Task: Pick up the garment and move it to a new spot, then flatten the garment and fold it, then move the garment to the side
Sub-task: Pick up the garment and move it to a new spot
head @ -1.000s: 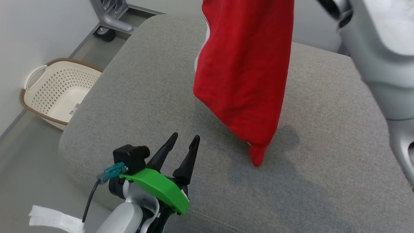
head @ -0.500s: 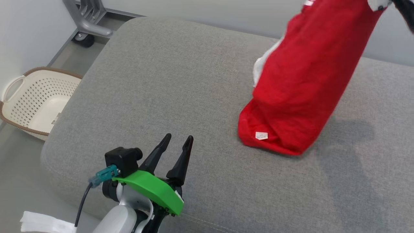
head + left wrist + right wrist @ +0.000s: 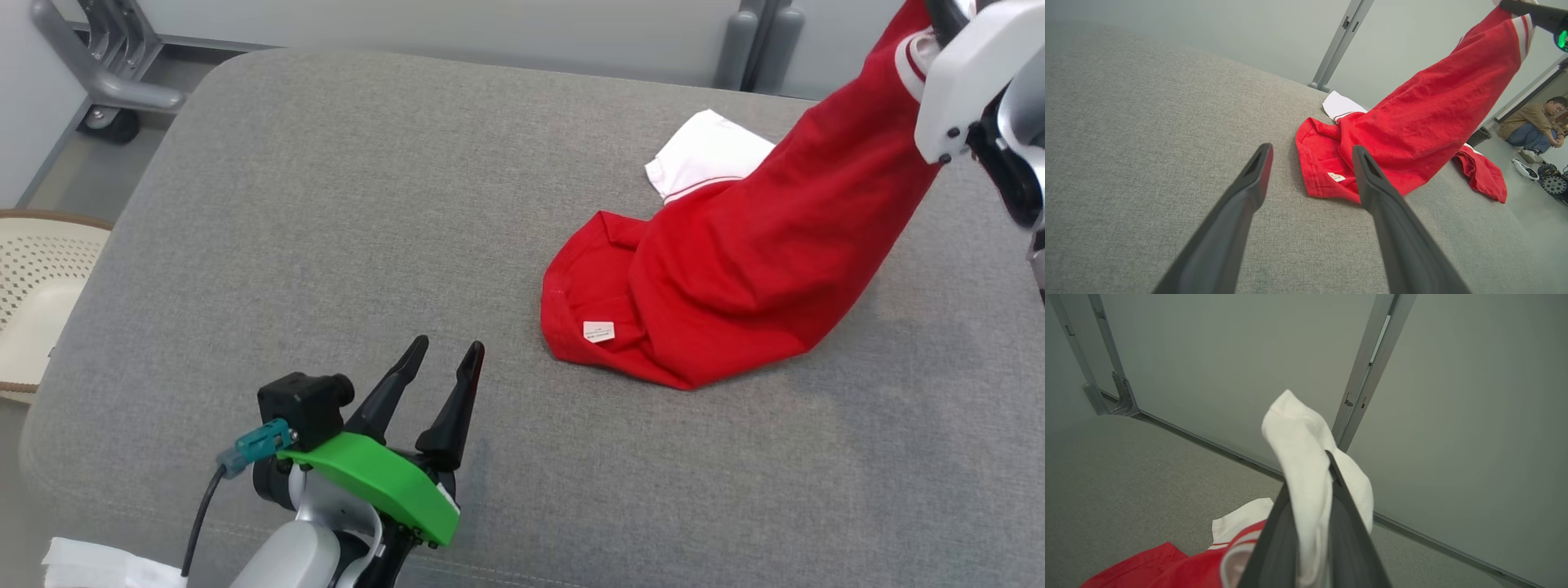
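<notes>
The red garment [image 3: 735, 261] slants from a heap right of centre on the cushion [image 3: 326, 204] up to 2 o'clock, where the right gripper [image 3: 1323, 465] clamps its white sleeve. Bare cushion spreads from the heap's 7 to 11 o'clock. The left gripper [image 3: 446, 349] hovers at 7, fingers apart and empty, near the front edge.

Counts: 2 garments [image 3: 735, 261], 1 grey cushion [image 3: 326, 229], 1 basket [image 3: 37, 249], 2 grippers: left gripper [image 3: 448, 345], right gripper [image 3: 1327, 461]. 1 seated person [image 3: 1531, 120].
</notes>
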`<state>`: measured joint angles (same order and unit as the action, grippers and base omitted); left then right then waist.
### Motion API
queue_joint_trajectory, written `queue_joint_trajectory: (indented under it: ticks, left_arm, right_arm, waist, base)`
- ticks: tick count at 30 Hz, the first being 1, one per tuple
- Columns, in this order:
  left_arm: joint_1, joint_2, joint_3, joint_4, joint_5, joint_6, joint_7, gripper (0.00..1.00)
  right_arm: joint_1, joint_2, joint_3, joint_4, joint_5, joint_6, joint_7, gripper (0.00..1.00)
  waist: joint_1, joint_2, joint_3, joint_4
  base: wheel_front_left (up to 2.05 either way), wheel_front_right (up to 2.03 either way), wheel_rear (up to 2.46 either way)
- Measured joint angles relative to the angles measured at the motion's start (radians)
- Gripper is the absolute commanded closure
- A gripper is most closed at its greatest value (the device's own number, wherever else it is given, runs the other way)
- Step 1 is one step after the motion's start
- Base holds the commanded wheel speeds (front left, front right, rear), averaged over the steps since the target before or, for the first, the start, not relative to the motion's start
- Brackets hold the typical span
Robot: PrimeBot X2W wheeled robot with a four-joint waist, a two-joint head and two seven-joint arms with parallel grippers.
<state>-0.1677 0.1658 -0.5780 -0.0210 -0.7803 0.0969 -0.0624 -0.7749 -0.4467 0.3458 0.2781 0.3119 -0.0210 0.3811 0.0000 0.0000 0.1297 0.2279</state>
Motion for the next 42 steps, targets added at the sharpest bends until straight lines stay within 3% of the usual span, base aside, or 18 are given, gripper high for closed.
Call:
queue_joint_trajectory:
  ticks: [6,9,22,36,38,39,40,41,42]
  left_arm:
    - [0.001,0.001,-0.011,-0.003,0.0,0.0,0.01,0.0]
    - [0.002,0.001,-0.016,-0.011,0.0,0.0,0.018,0.0]
    - [-0.003,0.001,-0.034,0.016,0.0,-0.001,0.041,0.0]
    - [-0.076,0.004,-0.018,0.108,0.0,-0.027,0.054,0.0]
    - [-0.082,0.005,-0.011,0.121,-0.001,-0.028,0.054,0.0]
    - [-0.085,0.005,-0.008,0.133,-0.003,-0.034,0.054,0.0]
    - [-0.088,0.005,-0.008,0.143,-0.006,-0.036,0.054,0.0]
    - [-0.09,0.006,-0.008,0.151,-0.006,-0.037,0.054,0.0]
    - [-0.092,0.006,-0.008,0.161,-0.009,-0.044,0.057,0.0]
  right_arm:
    - [0.198,-0.052,-0.072,-0.04,0.008,-0.077,-0.02,1.0]
    - [0.303,-0.091,-0.128,-0.041,0.012,-0.095,-0.02,1.0]
    - [0.641,0.02,-0.245,-0.043,0.068,-0.104,-0.097,1.0]
    - [0.707,0.096,-0.267,-0.035,0.039,-0.104,-0.202,1.0]
    - [0.706,0.106,-0.266,-0.038,0.033,-0.104,-0.215,0.8]
    - [0.707,0.107,-0.264,-0.04,0.028,-0.104,-0.221,0.62]
    - [0.706,0.109,-0.263,-0.044,0.025,-0.104,-0.227,0.36]
    - [0.706,0.112,-0.261,-0.049,0.021,-0.104,-0.237,0.0]
    - [0.706,0.116,-0.263,-0.053,0.018,-0.104,-0.245,0.0]
  waist:
    - [0.0,0.0,0.005,-0.048]
    - [0.0,0.0,0.01,-0.069]
    - [0.0,0.0,0.065,-0.142]
    - [0.0,0.0,0.117,-0.194]
    - [0.0,0.0,0.121,-0.201]
    - [0.0,0.0,0.122,-0.204]
    - [0.0,0.0,0.124,-0.206]
    - [0.0,0.0,0.125,-0.209]
    - [0.0,0.0,0.126,-0.21]
  base:
    - [0.0,0.0,0.0]
    - [0.0,0.0,0.0]
    - [0.0,0.0,0.0]
    - [0.0,0.0,0.0]
    - [0.0,0.0,0.0]
    - [0.0,0.0,0.0]
    - [0.0,0.0,0.0]
    - [0.0,0.0,0.0]
    - [0.0,0.0,0.0]
